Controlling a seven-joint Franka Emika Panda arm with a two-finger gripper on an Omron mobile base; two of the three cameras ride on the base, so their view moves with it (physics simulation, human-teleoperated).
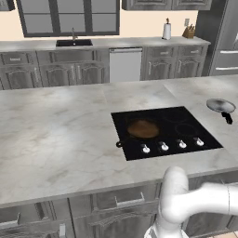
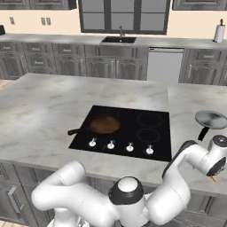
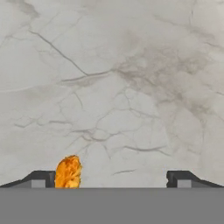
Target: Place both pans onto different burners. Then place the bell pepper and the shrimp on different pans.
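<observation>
Close under the hand camera lies a small orange shrimp on the marble table, just inside one of the gripper fingertips; the two dark tips stand wide apart with bare stone between them and nothing held. From the right base view the arm bends out over the near right edge of the table, its hand pointing down past the edge, and a speck of orange shows just below it. On the black cooktop the skillet with its rusty-brown inside sits on the front left burner, its short handle pointing left past the glass edge; the left base view shows the same skillet there, behind the row of white knobs. Two faint burner rings on the right half of the glass carry nothing. The steel pan rests on the table to the right of the cooktop, apart from it, black handle toward the front; in the left base view this pan lies beyond the cooktop's right rear corner. Along the back wall run grey cabinets, a sink and a paper towel roll
</observation>
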